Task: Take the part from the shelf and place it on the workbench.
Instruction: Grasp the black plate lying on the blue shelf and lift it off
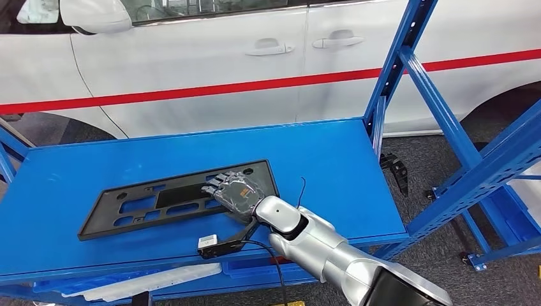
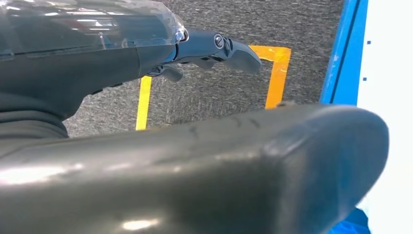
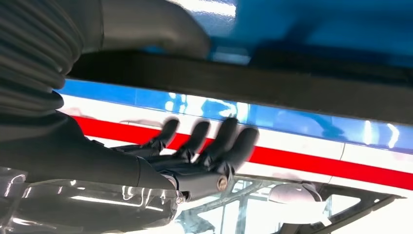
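Observation:
A flat black part [image 1: 137, 207], a long panel with several cut-outs, lies on the blue shelf board [image 1: 319, 153]. My right hand [image 1: 233, 191] is over the part's right end, fingers spread above the panel and thumb at its near edge. In the right wrist view the part's edge [image 3: 272, 83] runs between the thumb [image 3: 146, 29] and the dark fingers [image 3: 209, 141], which stay a gap away from it. My left hand [image 2: 97, 63] hangs over the grey floor and holds nothing.
A white car with a red stripe [image 1: 255, 64] stands close behind the shelf. Blue shelf posts and braces [image 1: 395, 70] rise on the right. A small black-and-white module on a cable [image 1: 210, 244] is mounted on my right wrist. Yellow tape [image 2: 277, 73] marks the floor.

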